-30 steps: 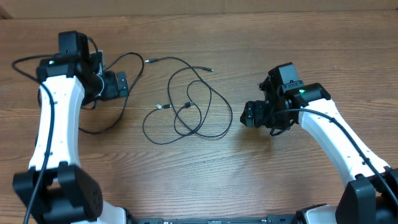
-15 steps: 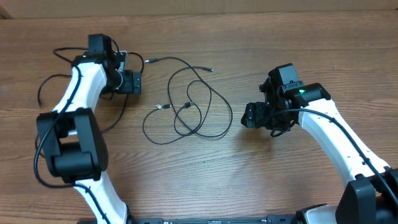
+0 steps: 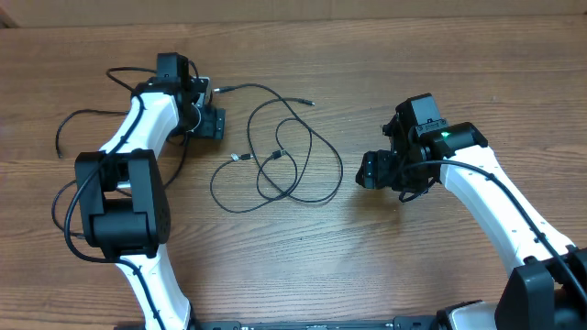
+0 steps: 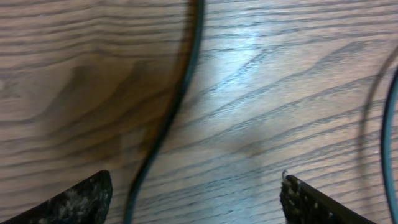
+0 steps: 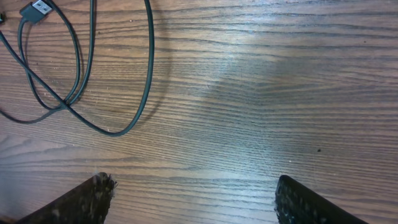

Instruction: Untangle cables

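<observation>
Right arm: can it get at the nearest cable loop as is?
Probably yes. The right tool stands open facing the cable loop, with only bare table between them; nothing blocks the way.

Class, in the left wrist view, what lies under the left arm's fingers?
A thin black cable crosses the table between the open left fingers, touching neither. Another cable skirts the right edge. Their ends lie outside the view.

Cannot read any lettering, label, brand mark, number or sign on the brown wood-grain table (image 3: 303, 275), the thin black looping cables (image 3: 278, 156) or the white-and-black robot arms (image 3: 138, 136) (image 3: 486, 197).
</observation>
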